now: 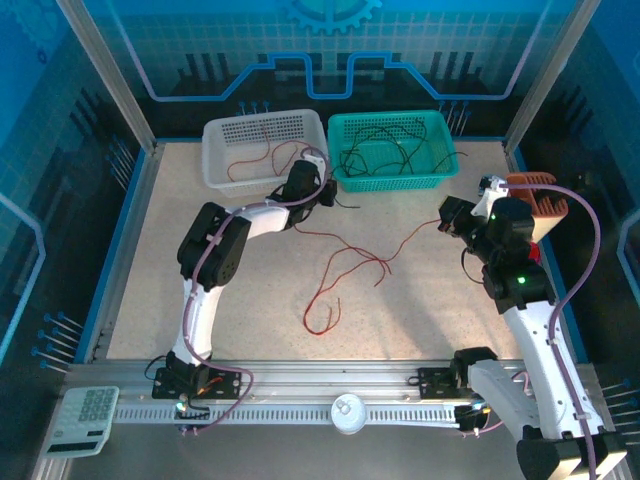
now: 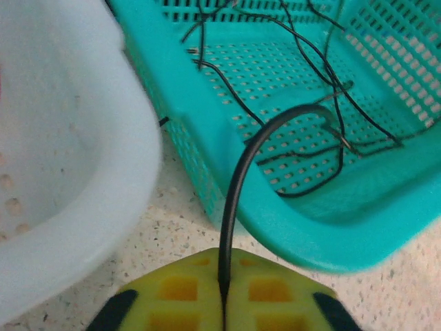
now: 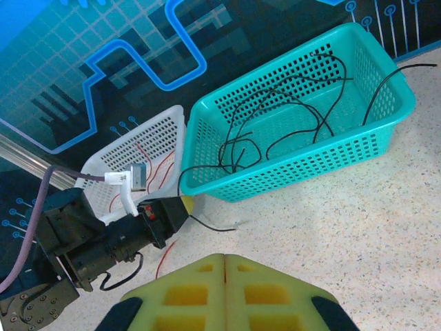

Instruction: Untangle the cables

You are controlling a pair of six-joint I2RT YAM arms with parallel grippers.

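Speckled stone-look tabletop [image 1: 250, 340] inside blue circuit-print walls [image 1: 300, 40]. At the far edge we see two perforated plastic baskets side by side, just apart: white basket [image 1: 262, 127] on the left, teal basket [image 1: 390, 181] on the right. The left gripper [image 2: 224, 265] sits at the gap between them, its yellow waffle pads clamped on a black cable [image 2: 234, 186] that arcs over the teal rim into the basket, among other thin black cables [image 3: 234, 153]. The right gripper [image 3: 224, 265] is pressed closed near the right edge, with a red line in the seam. Thin curling red cables [image 1: 345, 262] sprawl mid-table and run up to it; more lie in the white basket. A calculator [image 1: 88, 418] sits by the front rail.
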